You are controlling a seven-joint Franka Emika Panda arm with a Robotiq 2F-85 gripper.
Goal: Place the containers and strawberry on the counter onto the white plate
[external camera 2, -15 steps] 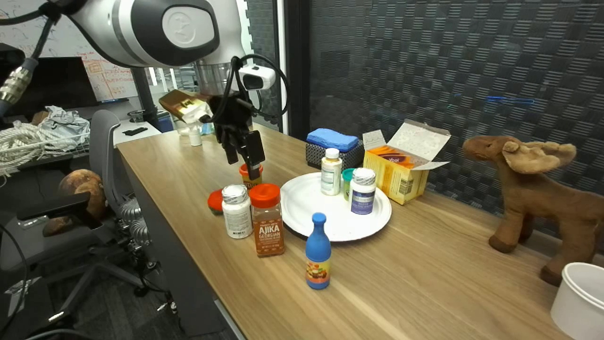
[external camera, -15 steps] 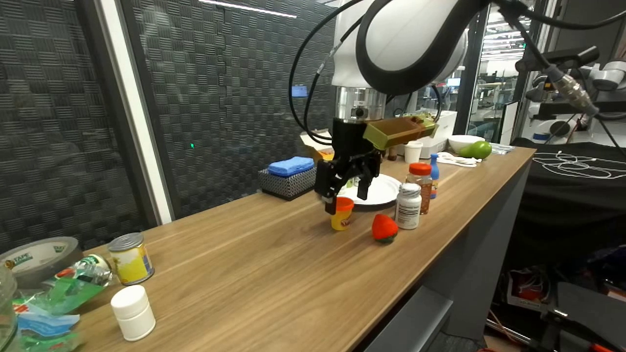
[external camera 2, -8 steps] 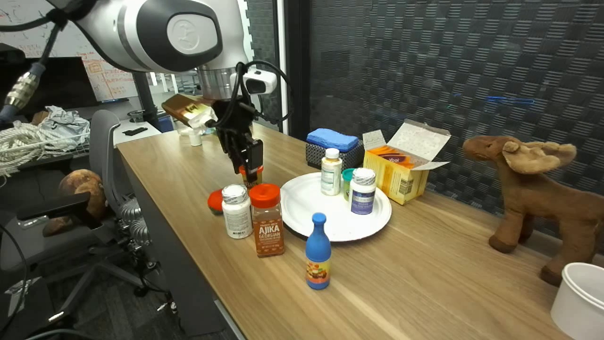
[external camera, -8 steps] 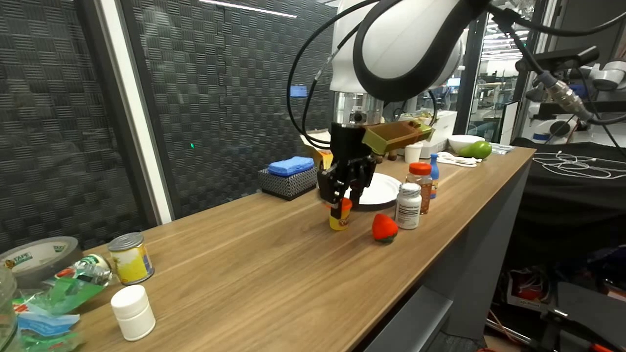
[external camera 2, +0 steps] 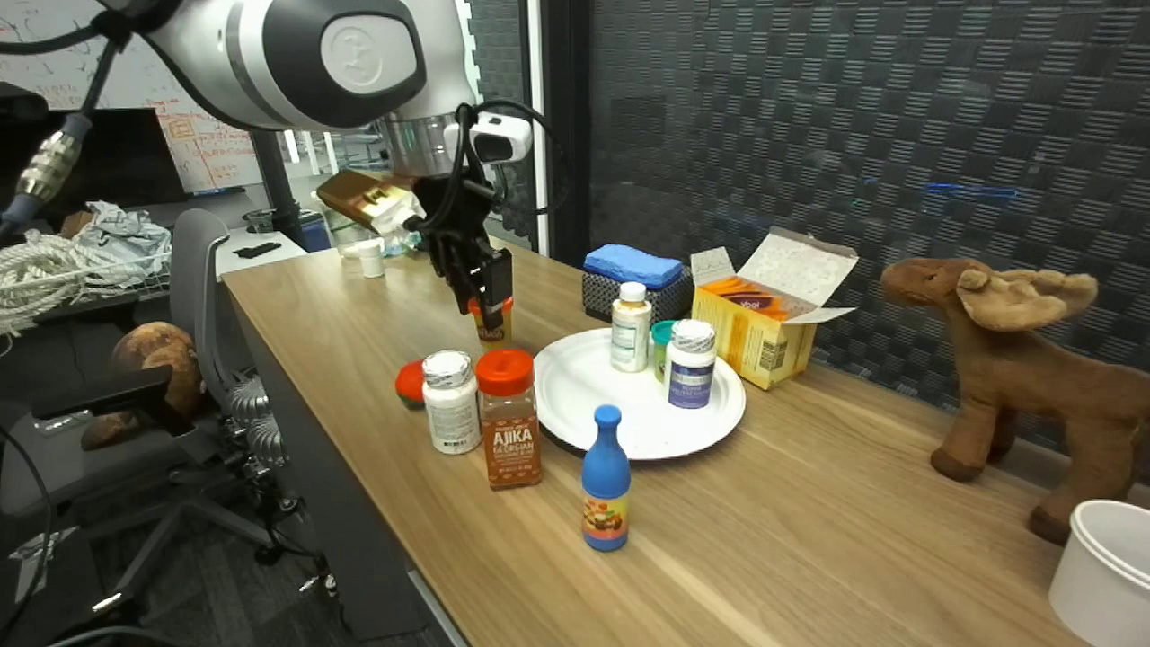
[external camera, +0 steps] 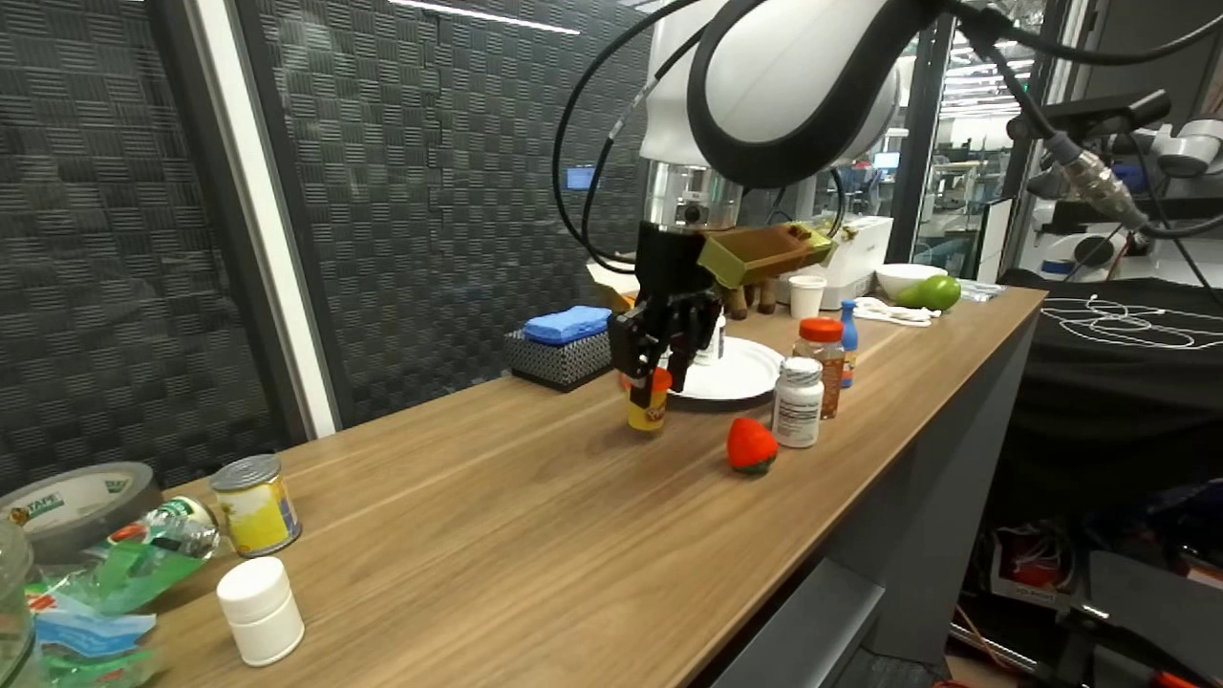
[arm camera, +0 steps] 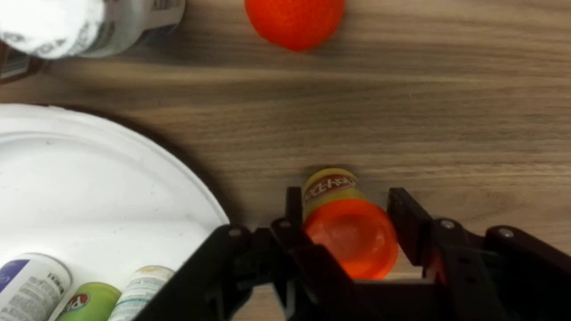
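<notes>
Orange lid over a yellow side, the short cup (external camera 2: pixel 496 334) shifts towards two o'clock in an exterior view, as within the last second the fingers (arm camera: pixel 408 223) of the gripper (arm camera: pixel 345 200) come in from wide apart; they now sit clamped on it, one at either flank of its lid. The hold seems to be taking, though whether its base is off the counter (external camera 2: pixel 782 548) is hard to tell.

For the task, that means the grasp looks made and the carry can begin. In the wrist view the white plate (arm camera: pixel 111 187) lies near the cup at nine o'clock; the strawberry (arm camera: pixel 296 22) waits apart near twelve. In an exterior view the plate already bears a pale bottle (external camera 2: pixel 630 346) at twelve, a green tub (external camera 2: pixel 662 336) at one and a purple-labelled jar (external camera 2: pixel 691 382) at two. A silver-capped jar (external camera 2: pixel 451 409) and a red-lidded jar (external camera 2: pixel 510 445) stand on the counter towards nine, a blue bottle (external camera 2: pixel 605 481) towards seven, so more trips probably follow
</notes>
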